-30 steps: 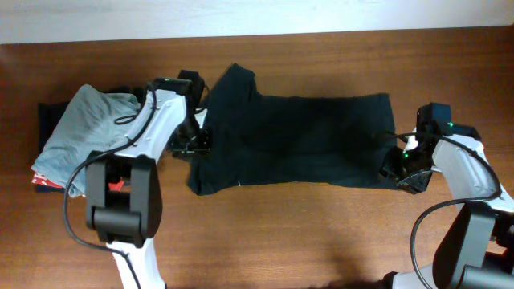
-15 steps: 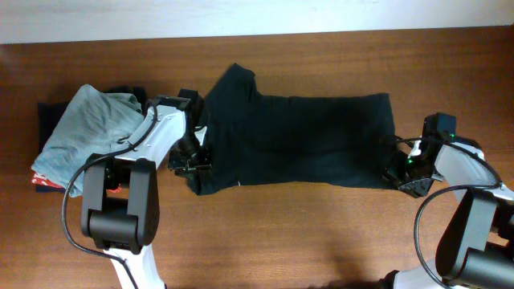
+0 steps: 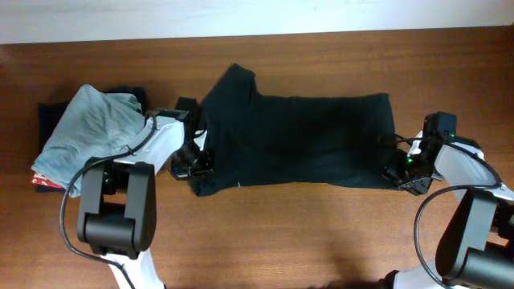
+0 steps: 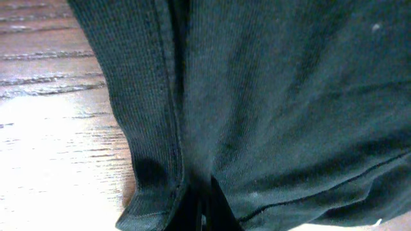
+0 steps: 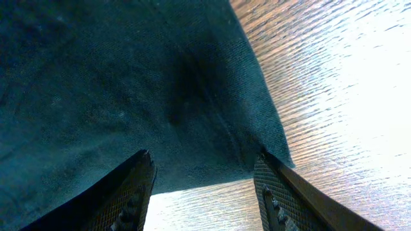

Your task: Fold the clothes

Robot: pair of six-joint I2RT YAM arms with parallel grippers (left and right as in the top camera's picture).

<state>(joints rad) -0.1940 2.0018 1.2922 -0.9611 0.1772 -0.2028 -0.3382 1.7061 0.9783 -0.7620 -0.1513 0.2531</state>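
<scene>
- Black T-shirt (image 3: 297, 140) lies spread out across the middle of the wooden table (image 3: 321, 241).
- Left gripper (image 3: 193, 163) is at its near left corner, fingers pressed together, pinching the hem.
- Right gripper (image 3: 399, 172) is at the near right corner, fingers partly open, fabric edge between them.

My left arm (image 3: 157, 144), left of the black T-shirt (image 3: 297, 140), and my right arm (image 3: 458, 164), right of it, are white shells with black joints and looping black cables (image 3: 416, 231). My right fingers (image 5: 128, 192) are black, textured with small raised studs.
</scene>
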